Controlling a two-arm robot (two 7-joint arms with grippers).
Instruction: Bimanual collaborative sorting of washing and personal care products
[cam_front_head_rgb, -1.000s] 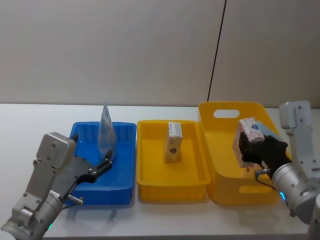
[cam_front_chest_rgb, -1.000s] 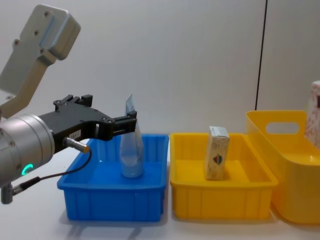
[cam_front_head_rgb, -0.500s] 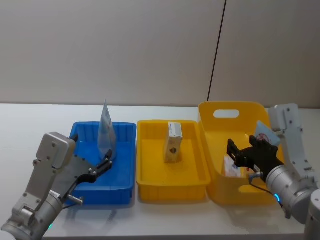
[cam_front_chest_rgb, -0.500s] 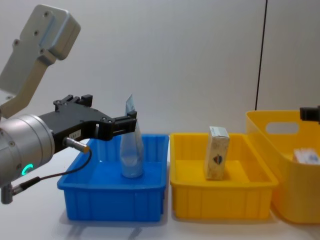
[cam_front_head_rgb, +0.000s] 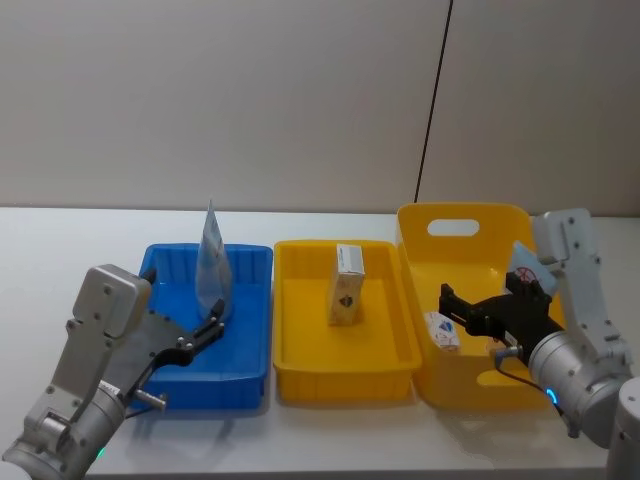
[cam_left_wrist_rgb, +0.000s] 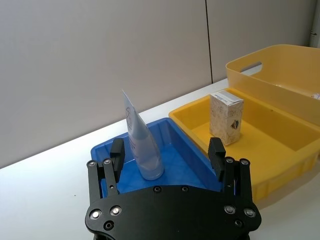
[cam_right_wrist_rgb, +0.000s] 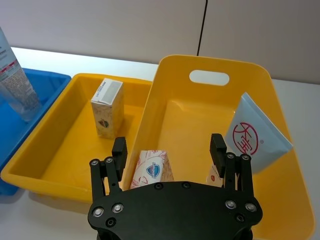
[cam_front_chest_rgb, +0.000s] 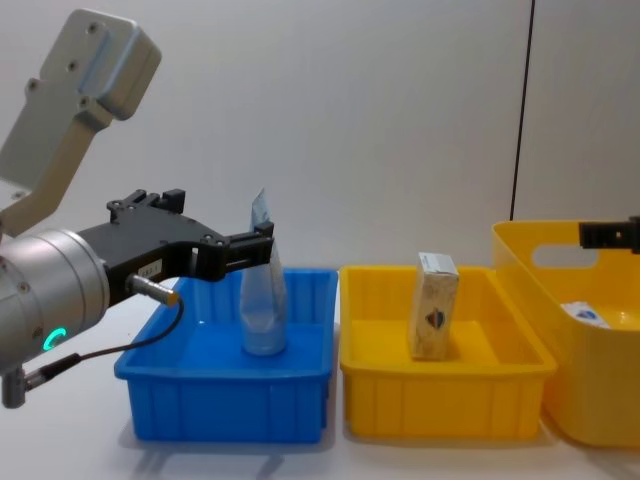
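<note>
Roughly mid-sort: 1 tube upright in the blue tray, beige carton upright in the yellow tray. White carton and another tube lie in the yellow bin. Left gripper and right gripper: jaws spread, empty. Bin walls crowd the right's reach.

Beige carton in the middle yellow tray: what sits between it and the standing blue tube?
In the head view, nothing stands between the beige carton and the tube; just the adjoining walls of the yellow tray and blue tray.
</note>
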